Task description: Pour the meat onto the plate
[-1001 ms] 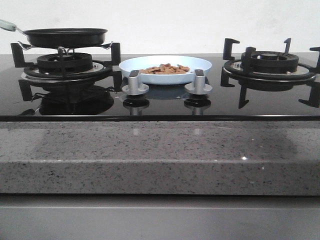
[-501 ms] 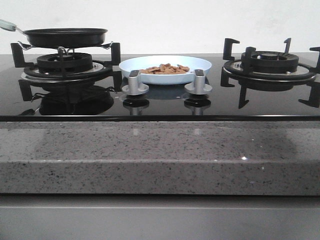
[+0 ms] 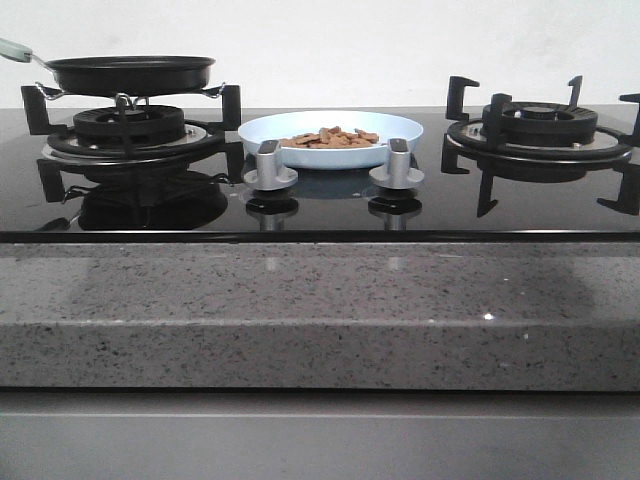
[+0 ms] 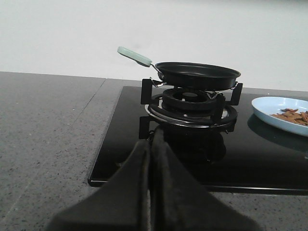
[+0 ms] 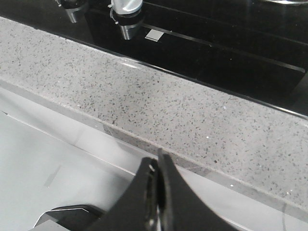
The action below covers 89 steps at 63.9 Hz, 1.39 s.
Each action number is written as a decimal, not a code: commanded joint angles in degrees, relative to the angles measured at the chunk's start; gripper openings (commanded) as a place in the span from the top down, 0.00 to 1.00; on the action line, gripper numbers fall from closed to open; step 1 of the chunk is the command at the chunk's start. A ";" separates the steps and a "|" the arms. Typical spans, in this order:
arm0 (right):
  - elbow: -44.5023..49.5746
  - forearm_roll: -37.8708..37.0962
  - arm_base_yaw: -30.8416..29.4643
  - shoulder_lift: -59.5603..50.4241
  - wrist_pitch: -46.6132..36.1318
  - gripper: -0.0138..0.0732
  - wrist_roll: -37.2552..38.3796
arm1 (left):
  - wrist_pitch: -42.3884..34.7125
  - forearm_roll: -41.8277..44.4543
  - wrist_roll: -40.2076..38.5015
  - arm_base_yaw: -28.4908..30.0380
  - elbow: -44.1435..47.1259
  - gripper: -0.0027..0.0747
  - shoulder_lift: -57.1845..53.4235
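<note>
The pale blue plate (image 3: pixel 330 128) rests on the black glass hob between the two burners, and a small heap of reddish-brown meat (image 3: pixel 335 138) lies in it. The left wrist view catches part of the plate (image 4: pixel 269 107) with meat (image 4: pixel 293 115) on it. A black frying pan (image 3: pixel 130 72) with a mint-green handle (image 4: pixel 134 56) sits on the left burner. My left gripper (image 4: pixel 151 139) is shut with nothing in it, over the counter in front of that burner. My right gripper (image 5: pixel 158 161) is shut and empty, just in front of the counter's front edge. Neither gripper shows in the front view.
Two silver knobs (image 3: pixel 268 168) (image 3: pixel 397 166) stand in front of the plate. The right burner (image 3: pixel 540 135) has raised black pan supports. The speckled grey stone counter (image 3: pixel 320 310) runs along the front, and a white wall stands behind the hob.
</note>
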 commanded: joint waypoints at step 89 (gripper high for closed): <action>37.71 -0.93 -15.15 -29.58 -50.37 0.92 -1.58 | -5.20 0.06 -0.49 0.10 0.30 0.99 -0.97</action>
